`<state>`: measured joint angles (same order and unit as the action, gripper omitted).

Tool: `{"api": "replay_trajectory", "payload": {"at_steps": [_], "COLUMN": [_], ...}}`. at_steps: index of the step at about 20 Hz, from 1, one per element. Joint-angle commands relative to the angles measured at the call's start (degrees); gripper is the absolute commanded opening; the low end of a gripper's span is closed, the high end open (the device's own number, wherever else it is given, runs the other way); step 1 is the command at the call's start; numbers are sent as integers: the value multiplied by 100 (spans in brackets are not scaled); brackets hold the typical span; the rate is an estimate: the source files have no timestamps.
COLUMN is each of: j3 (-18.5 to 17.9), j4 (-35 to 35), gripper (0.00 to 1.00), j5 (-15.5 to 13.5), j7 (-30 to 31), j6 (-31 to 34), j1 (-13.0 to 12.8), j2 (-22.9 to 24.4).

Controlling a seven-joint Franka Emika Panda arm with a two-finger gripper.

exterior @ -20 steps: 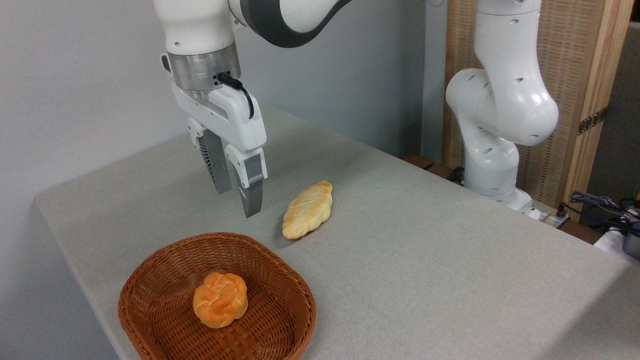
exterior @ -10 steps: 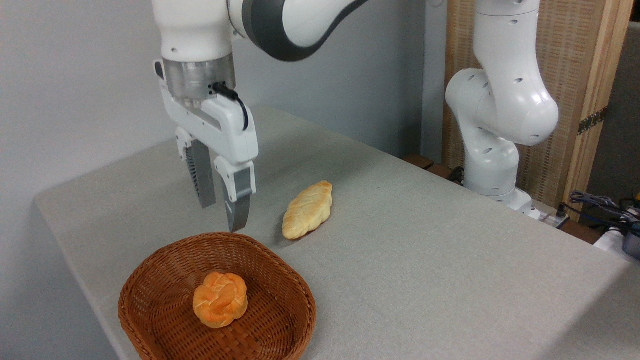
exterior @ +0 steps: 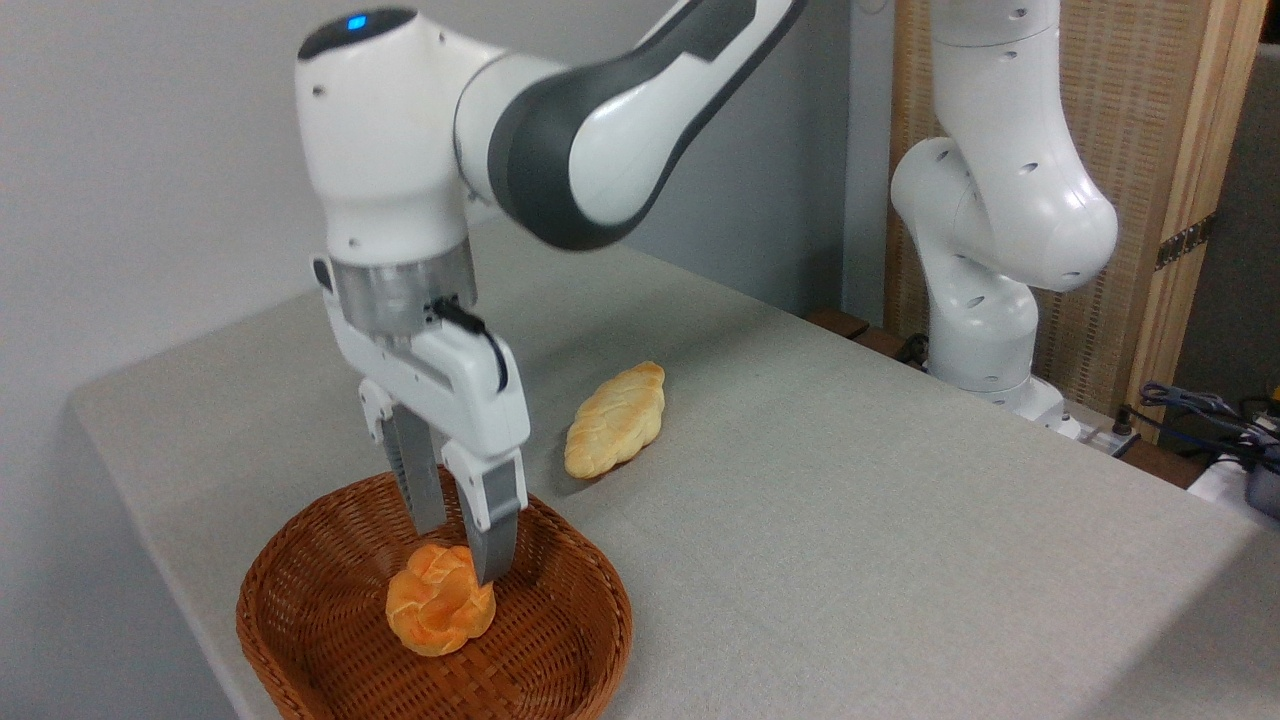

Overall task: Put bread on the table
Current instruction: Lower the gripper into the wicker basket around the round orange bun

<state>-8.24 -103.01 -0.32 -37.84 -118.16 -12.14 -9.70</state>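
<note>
Pincer, fingers parted, reaches down into the basket at lower left of the frame, tips at the top of the bun. Nearby on the tabletop lies a loaf.

A grey-beige table bears a wicker basket and braided loaf.

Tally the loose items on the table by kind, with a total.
Round orange bun: 1, in the basket
Pale braided loaf: 1, on the table
Wicker basket: 1
Total: 3
</note>
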Motion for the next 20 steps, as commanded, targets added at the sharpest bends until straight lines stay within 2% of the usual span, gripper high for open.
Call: {"api": "replay_trajectory", "payload": {"at_steps": [1,5,14,16,17,18,19,20], "j3": [-46,-3,129,138,138,138,138,138], "j4": [0,9,18,26,35,44,53,53], "gripper": [100,100,100,92,92,87,79,65], "j5": [76,76,67,76,76,76,76,76], "j7": [-48,-48,-48,-57,-57,-75,-118,-188], "j6": [-347,-629,-647,-647,-647,-647,-647,-647], "j1": [-43,-51,-122,-122,-113,-113,-122,-122], "j2": [-269,-471,-595,-595,-595,-621,-639,-639]}}
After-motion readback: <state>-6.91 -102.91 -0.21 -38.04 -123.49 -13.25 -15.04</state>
